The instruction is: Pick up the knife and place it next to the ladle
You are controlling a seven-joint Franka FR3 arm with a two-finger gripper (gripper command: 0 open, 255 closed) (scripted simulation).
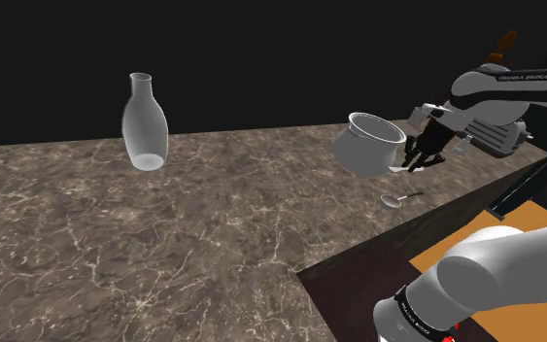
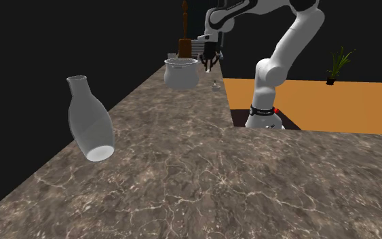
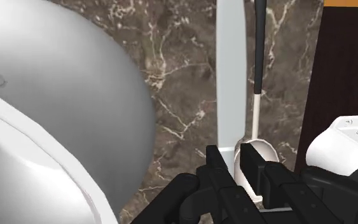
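A dark marbled counter (image 1: 213, 223) spreads wide below the jaws, and I am working the white arm (image 1: 514, 92) over one corner of it. Close on one side of the jaws sits a big pale grey pot (image 3: 56, 114), its round wall bulging toward the gripper (image 3: 233, 162). Far past the pot, well apart from the jaws, stands a clear glass bottle (image 1: 144, 126).

The knife (image 3: 231, 76) is a long pale grey strip running straight out ahead of the jaws. Its near end goes in between them. The jaws stand almost together with only a thin pale gap, so I judge them clamped on the knife, which hangs a little above the counter.

The ladle (image 3: 258, 70) lies on the counter just beside the knife, on the side of the jaws away from the pot. Its bowl is by the jaws, and its black handle points ahead, nearly parallel to the blade.

The step in hand looks like the set-down. I would keep the blade level and parallel to the ladle and lower it straight. I would part the jaws only once the blade rests flat, so it does not drop onto the ladle's bowl.

Room is tight, just a narrow lane of counter between pot and ladle. Past the ladle the counter edge falls away to an orange floor (image 2: 318, 102), so I would not drift that way. The open room is up, so lifting straight out afterwards seems safest.
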